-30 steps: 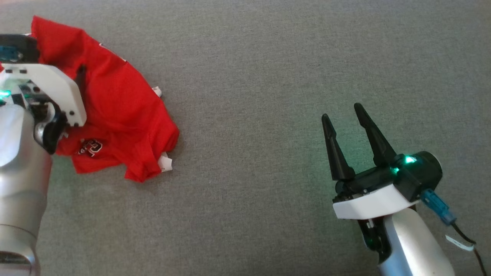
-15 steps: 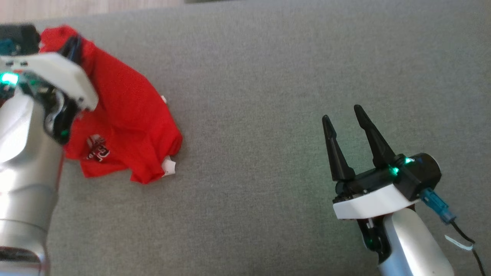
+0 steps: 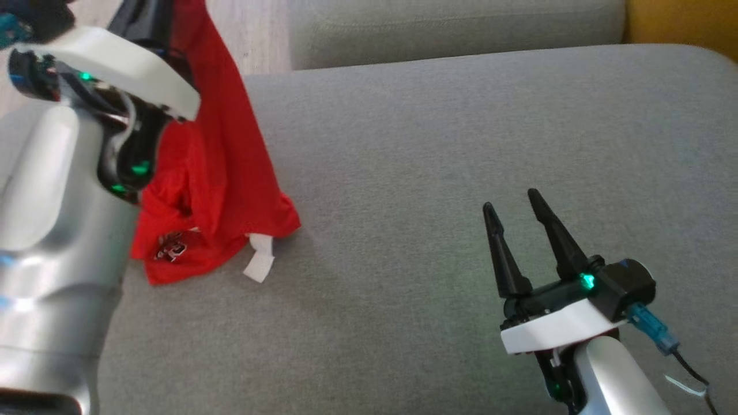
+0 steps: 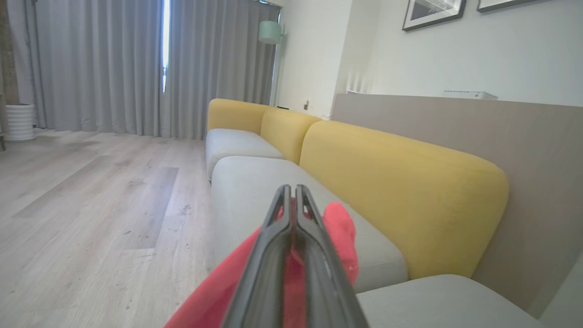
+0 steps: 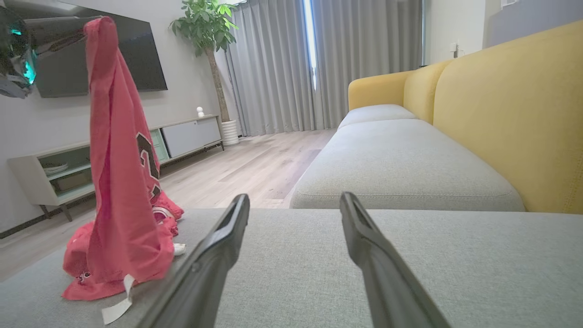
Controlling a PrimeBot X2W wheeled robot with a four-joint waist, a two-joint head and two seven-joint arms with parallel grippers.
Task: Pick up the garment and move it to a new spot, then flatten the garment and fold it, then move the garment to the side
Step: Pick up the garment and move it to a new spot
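Note:
The garment [image 3: 222, 161] is a red jersey with a dark emblem and a white tag [image 3: 259, 259]. My left gripper [image 3: 151, 17] is shut on its upper part and holds it high at the far left of the head view. The cloth hangs in a tall cone, its lower folds still resting on the grey sofa cushion [image 3: 432, 173]. In the left wrist view the gripper [image 4: 291, 189] is pressed shut with the red garment [image 4: 339, 223] bunched around it. My right gripper [image 3: 510, 216] stands open and empty low over the cushion, well right of the garment [image 5: 118, 182].
Yellow backrests [image 5: 514, 114] run along the sofa's far side. A second grey cushion [image 5: 401, 164] lies beyond a seam. Wooden floor [image 5: 237, 168], a low TV console [image 5: 68, 177] and a potted plant [image 5: 207, 32] lie past the sofa's left end.
My left gripper has shut on the garment and risen, drawing the flat heap up into a hanging cone. The head camera has tilted upward. The right gripper has stayed open in place.

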